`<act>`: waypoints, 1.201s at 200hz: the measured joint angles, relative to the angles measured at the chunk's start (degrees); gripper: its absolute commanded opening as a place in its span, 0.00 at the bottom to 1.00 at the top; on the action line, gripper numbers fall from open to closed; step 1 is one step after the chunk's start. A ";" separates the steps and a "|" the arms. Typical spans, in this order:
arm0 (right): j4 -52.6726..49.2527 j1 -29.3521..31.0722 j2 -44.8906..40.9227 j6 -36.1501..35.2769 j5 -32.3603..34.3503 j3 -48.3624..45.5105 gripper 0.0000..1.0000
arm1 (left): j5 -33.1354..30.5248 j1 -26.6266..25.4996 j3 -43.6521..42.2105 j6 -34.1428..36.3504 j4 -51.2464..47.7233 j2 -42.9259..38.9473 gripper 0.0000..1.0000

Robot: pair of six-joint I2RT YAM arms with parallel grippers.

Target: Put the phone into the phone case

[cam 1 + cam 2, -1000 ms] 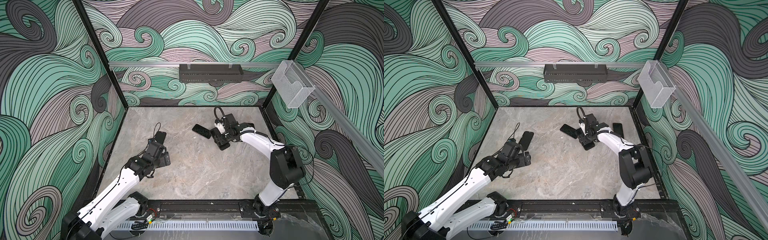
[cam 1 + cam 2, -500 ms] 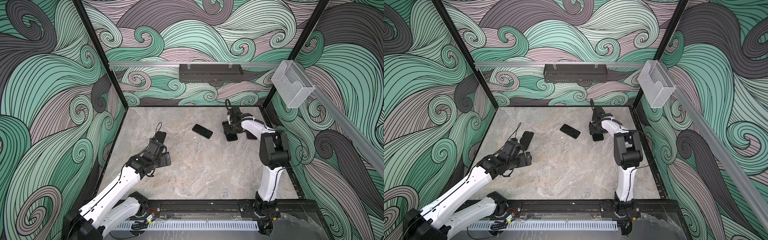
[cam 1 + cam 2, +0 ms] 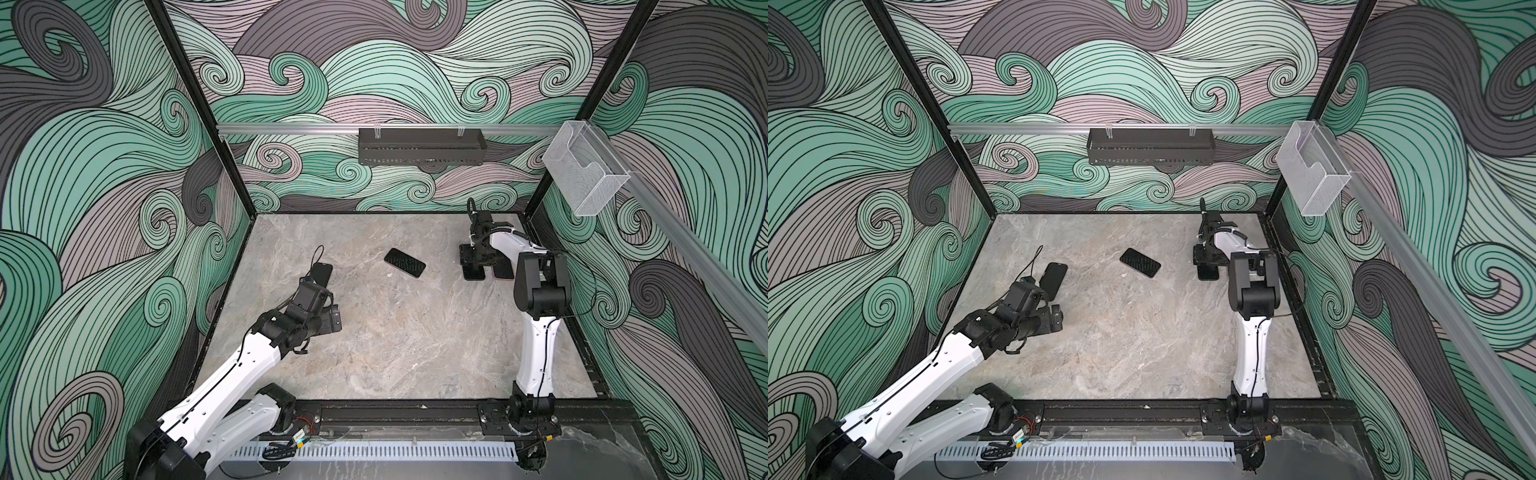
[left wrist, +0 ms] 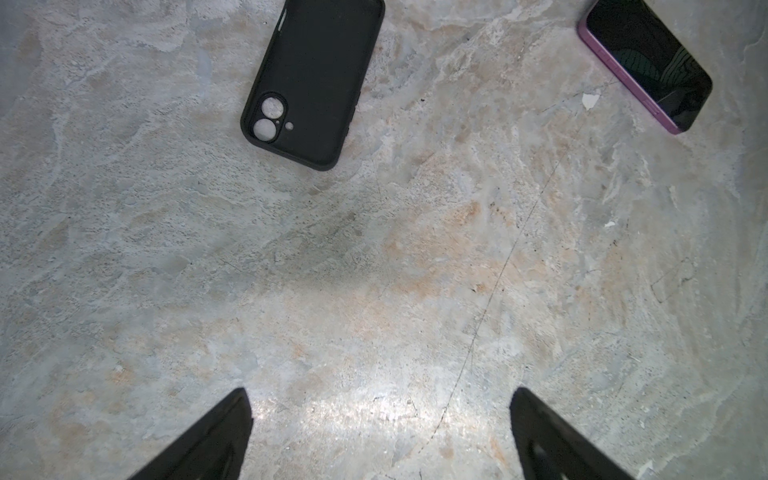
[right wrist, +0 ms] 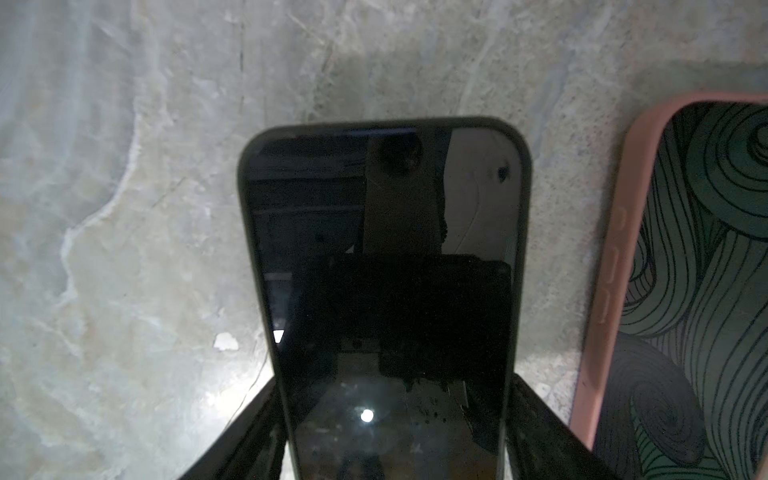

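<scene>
Near the left edge of the tabletop (image 3: 395,353): left end effector (image 4: 379,395) released, jaws spread wide over bare stone, grasping nothing. Just beyond it, toward the back: the black phone case (image 4: 311,79), flat and empty, with stone visible through the camera cut-outs. Best to lower that end effector onto the case rim and pin it before any pressing.

Further right, mid-tabletop toward the back: a purple-edged phone (image 3: 404,262), well apart from everything else. Route around it.

Near the back right corner: right end effector (image 5: 395,415) clamped across the long edges of the dark phone (image 5: 382,249), with a pink-cased phone (image 5: 602,291) just beside. Set it down there and open the jaws without nudging that neighbour. The phone has just been carried rightward, away from the case.

No brand, label or writing legible anywhere; only reflections on the screens.
</scene>
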 measured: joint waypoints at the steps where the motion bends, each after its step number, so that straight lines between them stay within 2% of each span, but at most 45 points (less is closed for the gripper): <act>1: -0.02 -0.02 0.02 0.00 0.02 0.04 0.29 | 0.00 0.00 0.00 0.00 0.00 0.02 0.99; 57: -2.36 -0.83 1.90 0.39 -1.22 2.71 0.39 | -0.17 0.44 0.00 0.00 -0.04 0.90 0.99; 69: -2.64 -0.92 2.03 0.44 -1.29 2.95 0.43 | -0.20 0.68 0.00 0.00 -0.09 1.42 0.99; 114: -3.93 -1.09 2.82 0.39 -1.33 4.44 0.74 | -0.24 0.76 0.61 -0.09 -0.39 2.80 0.99; 144: -4.50 -1.25 2.80 -0.31 -1.18 4.48 0.89 | -0.26 2.21 0.81 -0.57 -0.46 4.37 0.99; 196: -5.25 -1.36 0.74 -2.12 -0.57 3.74 0.97 | -0.59 5.66 2.58 -2.49 -0.07 7.78 0.99; 240: -5.25 -0.76 -7.87 -3.76 -0.98 -0.22 0.99 | -3.58 9.31 3.34 -5.77 1.18 10.67 0.98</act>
